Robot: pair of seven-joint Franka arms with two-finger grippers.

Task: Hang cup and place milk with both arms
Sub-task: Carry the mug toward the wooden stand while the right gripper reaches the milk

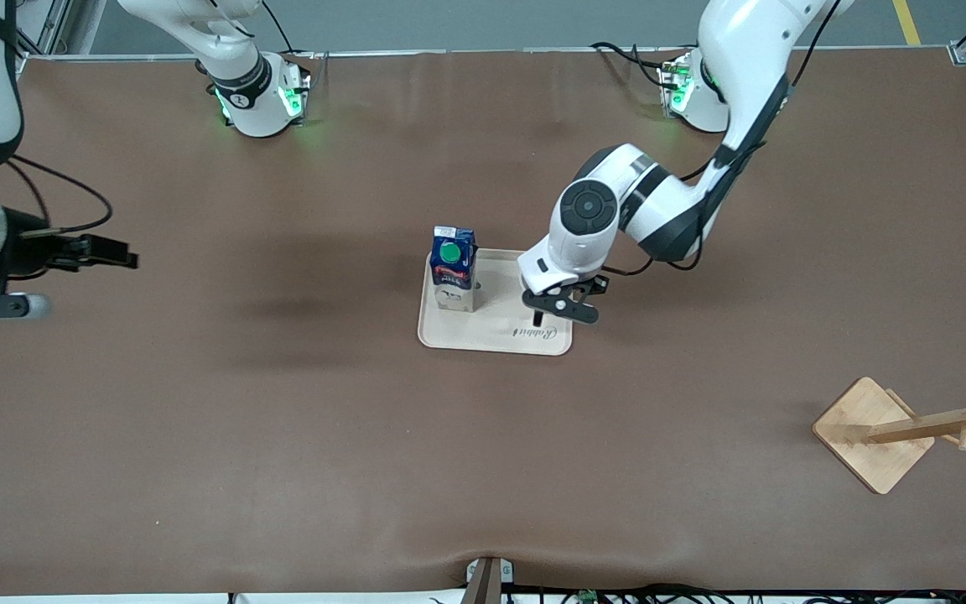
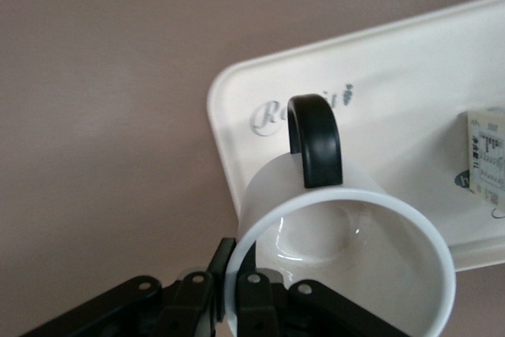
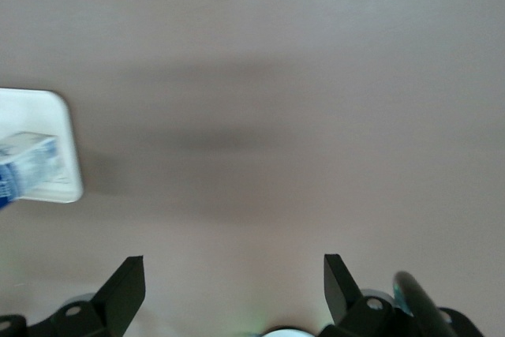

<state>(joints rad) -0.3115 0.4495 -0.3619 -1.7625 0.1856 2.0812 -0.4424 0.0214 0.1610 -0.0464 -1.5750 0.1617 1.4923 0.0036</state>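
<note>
The left hand [image 1: 557, 309] is over the cream tray [image 1: 495, 337], at the tray's end toward the left arm's side, and it is closed on the rim of the white cup [image 2: 347, 254]. The cup's black handle [image 2: 314, 138] points away from the fingers [image 2: 252, 305]. The milk [image 1: 453, 267] stands upright on the same tray. The right hand [image 3: 234, 286] is moving over the bare table [image 1: 282, 436] at the right arm's end, its fingers wide apart and holding nothing. A wooden rack [image 1: 911, 429] stands near the left arm's end of the table.
</note>
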